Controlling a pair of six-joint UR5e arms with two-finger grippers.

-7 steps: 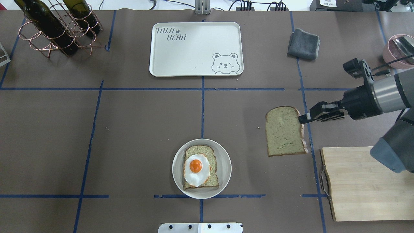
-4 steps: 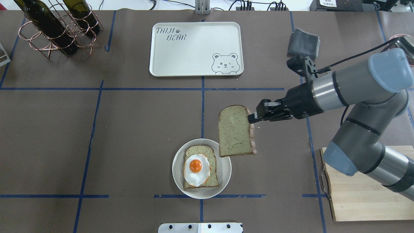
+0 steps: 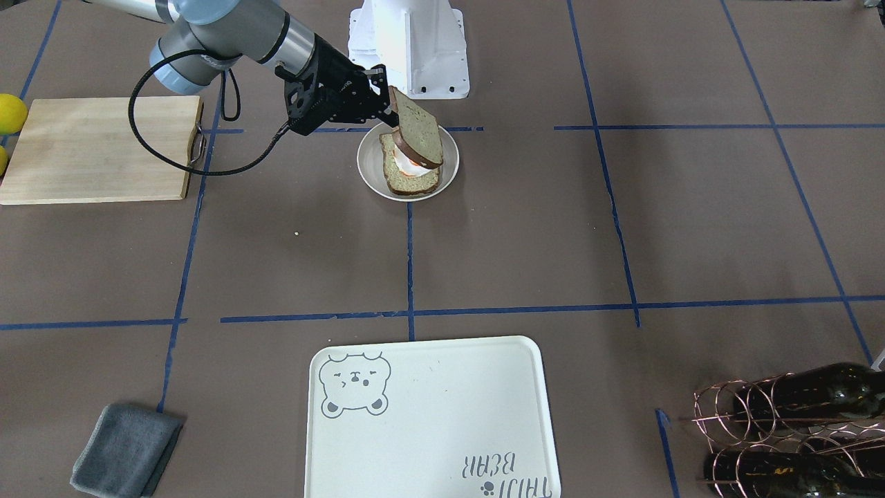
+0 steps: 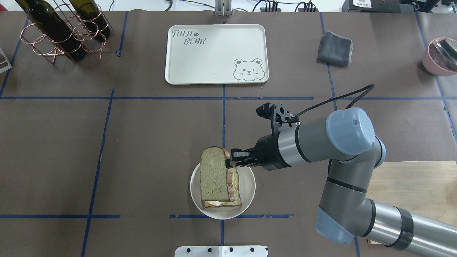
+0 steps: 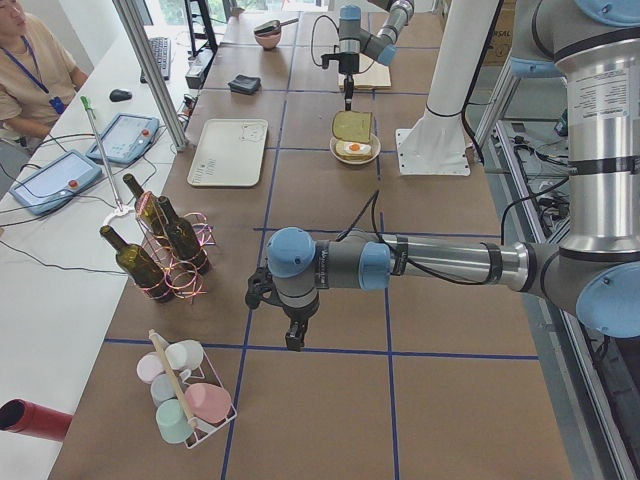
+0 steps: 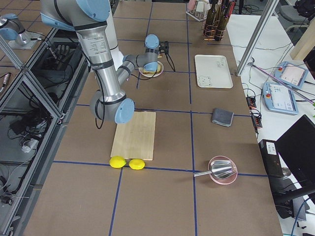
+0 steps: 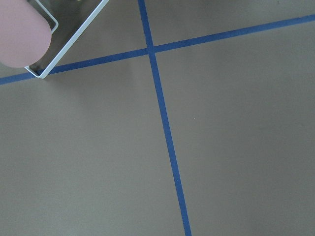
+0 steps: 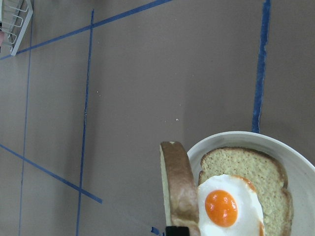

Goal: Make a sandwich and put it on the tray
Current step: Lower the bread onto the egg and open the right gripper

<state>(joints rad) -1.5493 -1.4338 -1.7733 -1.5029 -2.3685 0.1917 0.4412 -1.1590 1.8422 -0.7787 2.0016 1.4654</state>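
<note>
My right gripper is shut on one edge of a bread slice and holds it tilted over the round white plate. On the plate lies the other slice with the fried egg on top. In the front view the held slice hangs just above the lower slice, gripper at its side. The cream bear tray lies bare at the far middle. My left gripper shows only in the left side view, high over the table; I cannot tell its state.
A wooden cutting board lies at the near right, with lemons past its end. A grey cloth lies right of the tray. A wire rack with wine bottles stands far left. A pink bowl sits far right.
My right arm has carried the bread slice leftward and nearer, from beside the cutting board to over the plate, where it now covers most of the egg.
</note>
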